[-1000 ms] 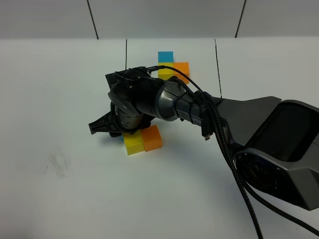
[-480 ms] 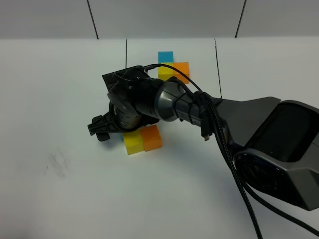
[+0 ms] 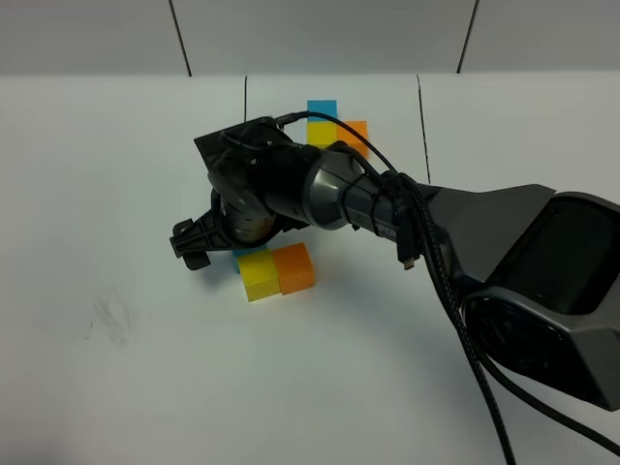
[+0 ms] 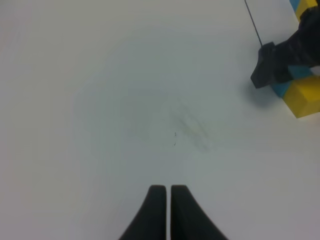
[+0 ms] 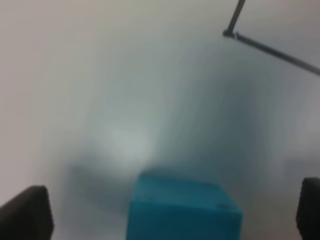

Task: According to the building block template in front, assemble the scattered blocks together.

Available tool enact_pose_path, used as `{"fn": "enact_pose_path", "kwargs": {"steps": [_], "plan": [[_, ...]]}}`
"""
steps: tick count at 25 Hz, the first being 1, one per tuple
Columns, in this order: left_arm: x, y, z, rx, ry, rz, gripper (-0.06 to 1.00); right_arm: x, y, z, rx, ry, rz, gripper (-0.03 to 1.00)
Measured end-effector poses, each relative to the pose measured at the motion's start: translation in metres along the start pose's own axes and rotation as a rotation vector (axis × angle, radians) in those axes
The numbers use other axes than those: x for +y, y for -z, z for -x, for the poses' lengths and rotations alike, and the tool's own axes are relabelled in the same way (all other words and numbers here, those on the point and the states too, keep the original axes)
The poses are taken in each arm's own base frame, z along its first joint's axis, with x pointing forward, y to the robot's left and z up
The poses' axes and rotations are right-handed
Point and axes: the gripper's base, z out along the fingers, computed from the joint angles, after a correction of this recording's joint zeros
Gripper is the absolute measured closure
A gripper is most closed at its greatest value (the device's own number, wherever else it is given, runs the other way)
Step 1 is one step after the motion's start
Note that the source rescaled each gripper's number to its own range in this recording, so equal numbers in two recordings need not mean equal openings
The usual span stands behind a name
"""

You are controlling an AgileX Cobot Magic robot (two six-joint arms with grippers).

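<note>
Yellow, orange and blue: three loose cubes and three in the template. The yellow cube and orange cube sit touching side by side on the white surface, with the blue cube just behind the yellow one, mostly hidden under the right hand, whose jaws stand wide apart around it without touching. Farther back lies the building block template. The left hand is closed on nothing.

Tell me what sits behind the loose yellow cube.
A light blue cube shows as a sliver behind the yellow cube. The right gripper, open, covers most of it.
</note>
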Motion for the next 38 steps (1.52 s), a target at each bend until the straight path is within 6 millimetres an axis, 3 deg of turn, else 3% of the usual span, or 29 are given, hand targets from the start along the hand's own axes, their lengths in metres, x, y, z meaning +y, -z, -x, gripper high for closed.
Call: {"fn": "enact_pose_path", "kwargs": {"steps": [7, 11, 14, 19, 21, 28, 33, 38], "plan": [[0.0, 0.0, 0.0, 0.0, 0.0, 0.0, 0.94, 0.001, 0.056, 0.034, -0.085, 0.041, -0.026, -0.01], [0.0, 0.0, 0.0, 0.0, 0.0, 0.0, 0.94, -0.002, 0.085, 0.046, -0.136, 0.053, -0.043, 0.08], [0.0, 0.0, 0.0, 0.0, 0.0, 0.0, 0.94, -0.007, 0.101, 0.05, -0.159, 0.098, -0.09, 0.27], [0.0, 0.0, 0.0, 0.0, 0.0, 0.0, 0.94, -0.018, 0.113, 0.05, -0.134, 0.156, -0.204, 0.83], [0.0, 0.0, 0.0, 0.0, 0.0, 0.0, 0.94, -0.022, 0.115, 0.049, -0.117, 0.175, -0.248, 0.92], [0.0, 0.0, 0.0, 0.0, 0.001, 0.0, 0.94, -0.049, 0.128, 0.053, -0.066, 0.165, -0.31, 0.96], [0.0, 0.0, 0.0, 0.0, 0.001, 0.0, 0.94, -0.079, 0.137, 0.061, -0.054, 0.181, -0.334, 0.97], [0.0, 0.0, 0.0, 0.0, 0.001, 0.0, 0.94, -0.115, 0.142, 0.054, 0.01, 0.165, -0.34, 0.97]]}}
